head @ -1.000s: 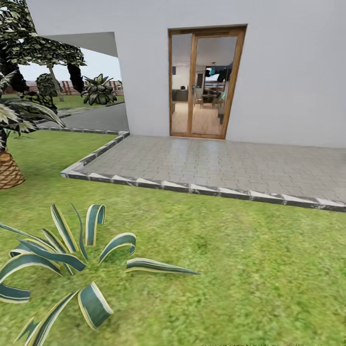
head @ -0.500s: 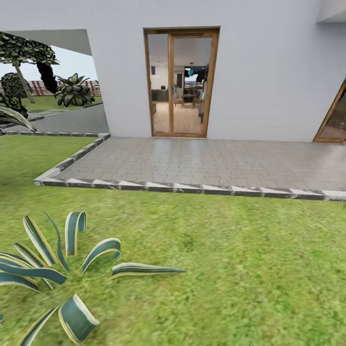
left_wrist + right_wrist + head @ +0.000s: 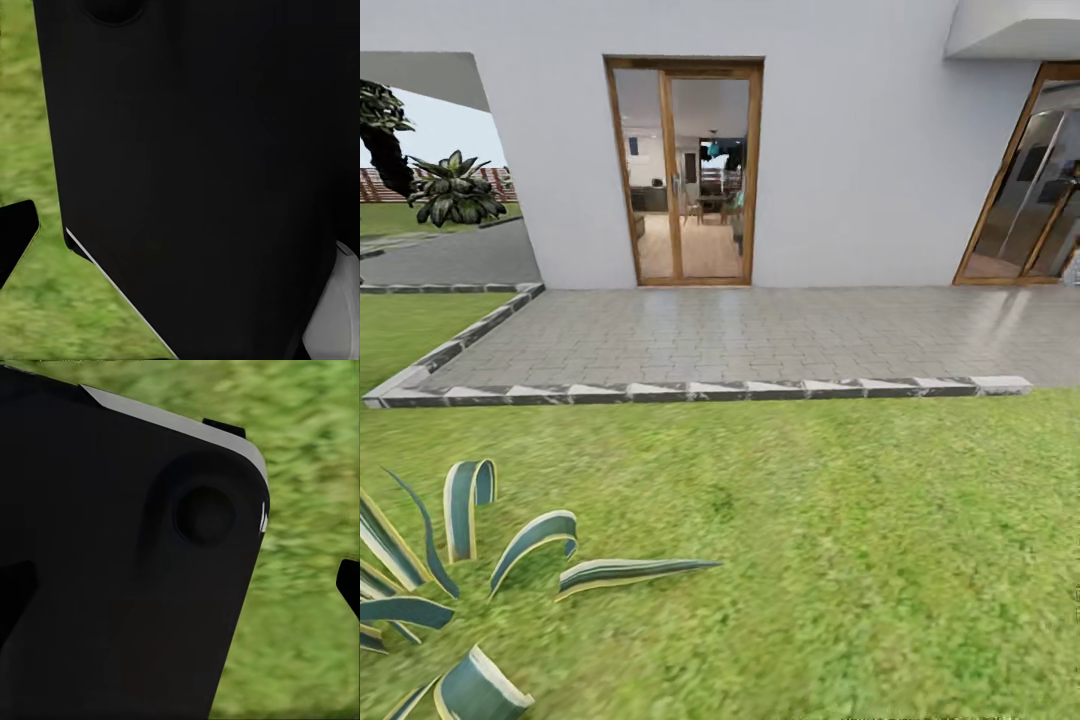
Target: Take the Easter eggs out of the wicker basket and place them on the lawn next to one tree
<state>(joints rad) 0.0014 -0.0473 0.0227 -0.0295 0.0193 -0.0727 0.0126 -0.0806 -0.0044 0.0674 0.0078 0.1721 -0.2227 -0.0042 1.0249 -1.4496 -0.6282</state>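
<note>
Currently the head view shows the lawn (image 3: 840,560) running up to a paved patio (image 3: 740,335) before a white house wall with a wooden glass door (image 3: 685,170). A striped agave plant (image 3: 450,590) grows at the near left. Both wrist views show black robot housing over blurred grass (image 3: 307,547); whether either hand is spread or pressed together cannot be told.
</note>
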